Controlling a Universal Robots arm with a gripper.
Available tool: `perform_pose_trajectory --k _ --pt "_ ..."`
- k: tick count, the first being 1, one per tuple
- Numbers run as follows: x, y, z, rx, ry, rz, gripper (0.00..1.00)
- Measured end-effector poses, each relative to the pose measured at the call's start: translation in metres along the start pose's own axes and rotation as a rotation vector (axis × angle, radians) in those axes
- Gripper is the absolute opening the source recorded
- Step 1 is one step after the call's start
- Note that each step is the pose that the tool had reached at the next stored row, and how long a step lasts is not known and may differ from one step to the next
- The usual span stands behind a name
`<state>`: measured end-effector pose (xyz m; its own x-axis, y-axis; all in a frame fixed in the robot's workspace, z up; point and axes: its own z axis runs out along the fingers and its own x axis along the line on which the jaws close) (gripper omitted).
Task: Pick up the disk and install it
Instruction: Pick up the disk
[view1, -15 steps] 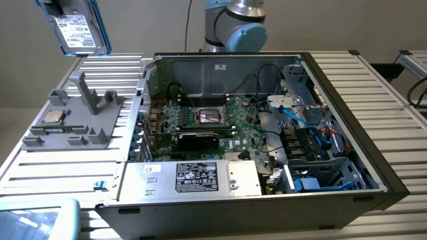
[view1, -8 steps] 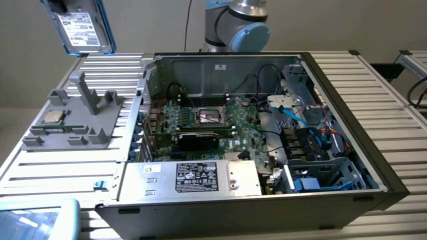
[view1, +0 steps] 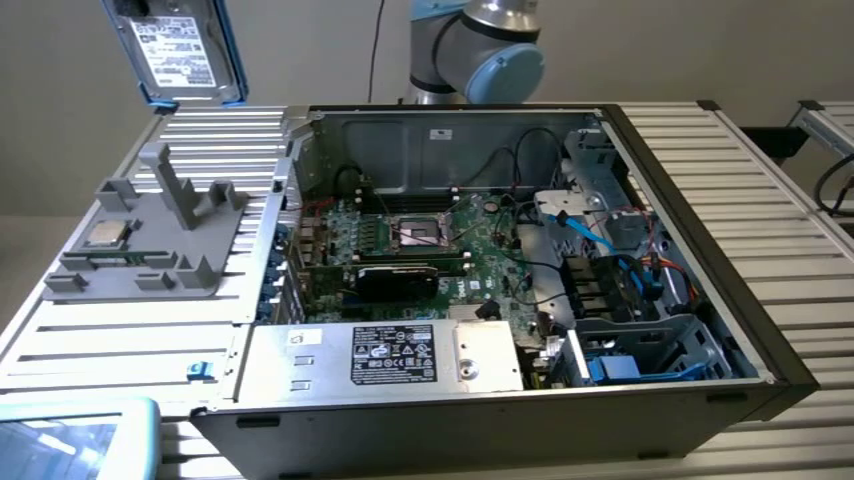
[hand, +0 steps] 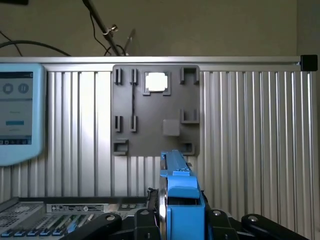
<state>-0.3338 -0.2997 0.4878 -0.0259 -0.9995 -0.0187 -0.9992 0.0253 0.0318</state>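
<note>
**Disk aloft in gripper, above the fixture**

Gripper (hand: 180, 226) is clamping the disk (view1: 180, 50) by its edges. In the wrist view the blue carrier frame is sitting between the black fingers (hand: 216, 222). In the exterior view the disk is hanging upright in the air at upper left, label facing the camera. It is hanging above the grey fixture (view1: 154, 240) and well apart from it. A silver CPU chip (view1: 107, 232) is resting on that fixture. The open computer case (view1: 694, 230) is lying on the ribbed tabletop (view1: 120, 340), just beside the fixture on the exterior view's right.
</note>
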Motion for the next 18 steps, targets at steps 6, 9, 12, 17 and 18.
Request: perform_pose_trajectory --k 6,9,12,17,18 --pt "0.012 -0.0193 -0.0078 0.0000 -0.0001 0.000 0.37" --pt "0.018 -0.0292 -0.0114 0.0000 -0.0003 0.000 0.37" --pt "0.024 -0.0394 -0.0149 0.0000 -0.0007 0.000 0.37" --pt "0.034 -0.0573 -0.0196 0.0001 -0.0016 0.000 0.37" --pt "0.036 -0.0612 -0.0204 0.0001 -0.0016 0.000 0.37"
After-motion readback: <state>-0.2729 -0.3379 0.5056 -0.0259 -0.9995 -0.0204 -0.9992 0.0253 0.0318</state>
